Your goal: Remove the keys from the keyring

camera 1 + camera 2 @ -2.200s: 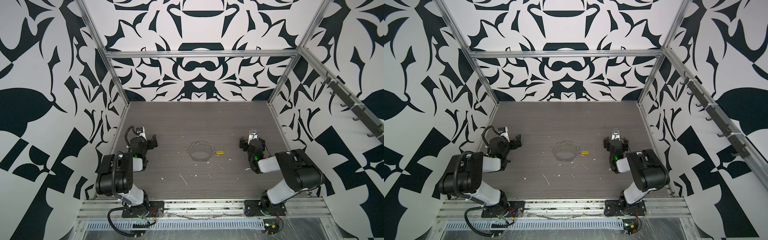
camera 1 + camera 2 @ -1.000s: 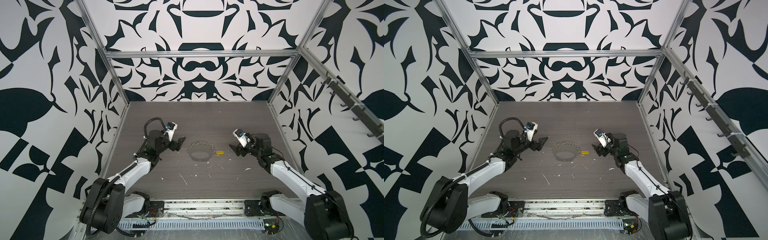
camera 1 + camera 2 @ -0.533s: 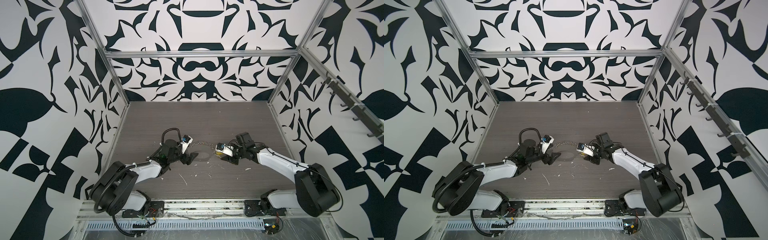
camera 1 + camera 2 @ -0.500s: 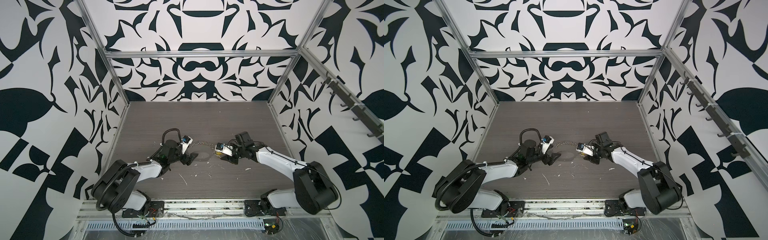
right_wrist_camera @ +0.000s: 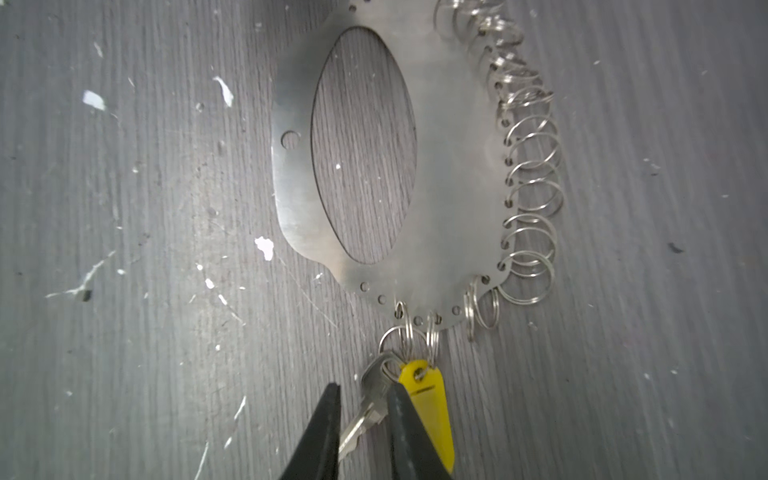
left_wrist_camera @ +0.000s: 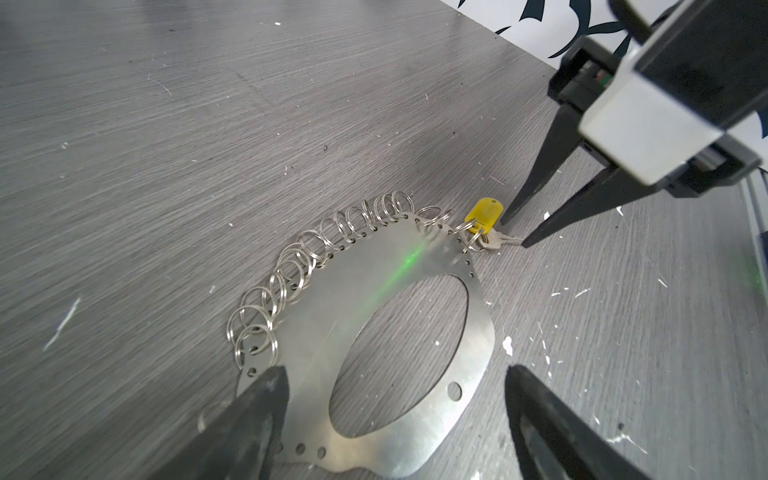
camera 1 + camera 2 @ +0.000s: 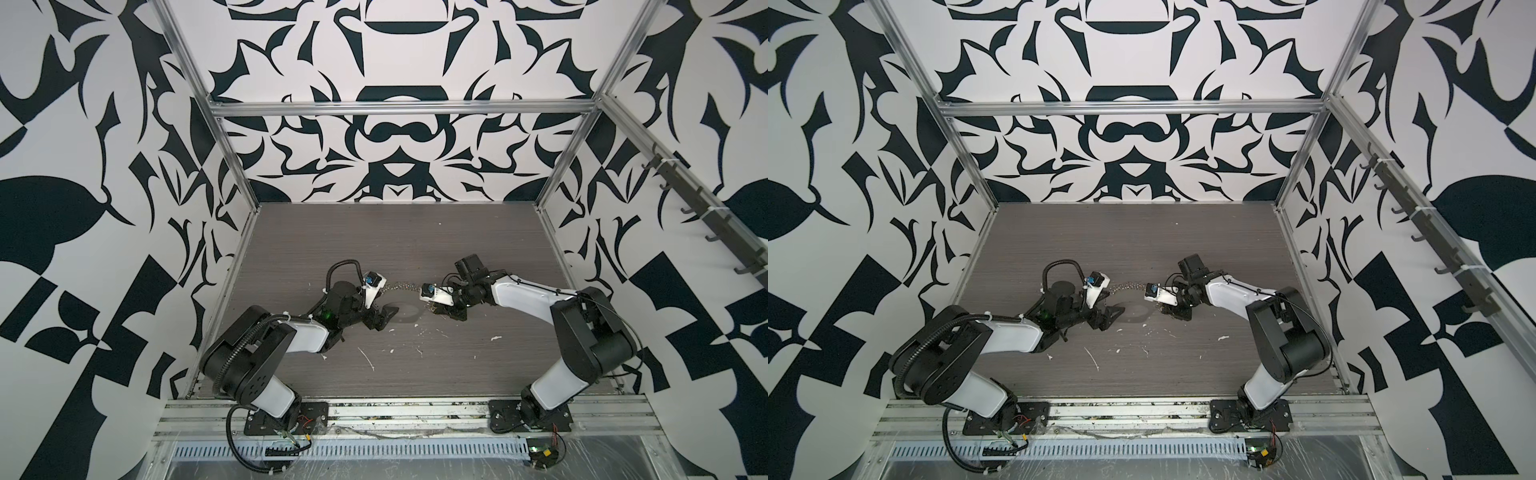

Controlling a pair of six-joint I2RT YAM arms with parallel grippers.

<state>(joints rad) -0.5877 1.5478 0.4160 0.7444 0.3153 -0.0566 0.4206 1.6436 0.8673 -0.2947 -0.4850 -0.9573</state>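
The keyring [image 6: 316,332] is a flat silvery plate with an oval hole, lying on the grey floor with several split rings [image 6: 332,237] along one edge. The keys [image 5: 373,388], a small silver key beside a yellow tag [image 5: 428,399], hang from rings at one end. My right gripper [image 5: 362,384] has its thin black fingers narrowly apart on either side of the silver key; one finger touches it and a gap shows at the other. My left gripper [image 6: 394,370] is wide open, straddling the plate's opposite end. In both top views the grippers [image 7: 384,318] [image 7: 1163,309] face each other across the keyring [image 7: 405,315].
White flecks and scraps [image 7: 368,359] are scattered over the floor in front of the keyring. Patterned walls on an aluminium frame [image 7: 232,166] close in the floor on three sides. A metal rail [image 7: 395,409] with both arm bases runs along the front.
Both arms have reached in from the sides to the keyring. The right jaws have narrowed around the silver key. The left jaws have stayed wide open.
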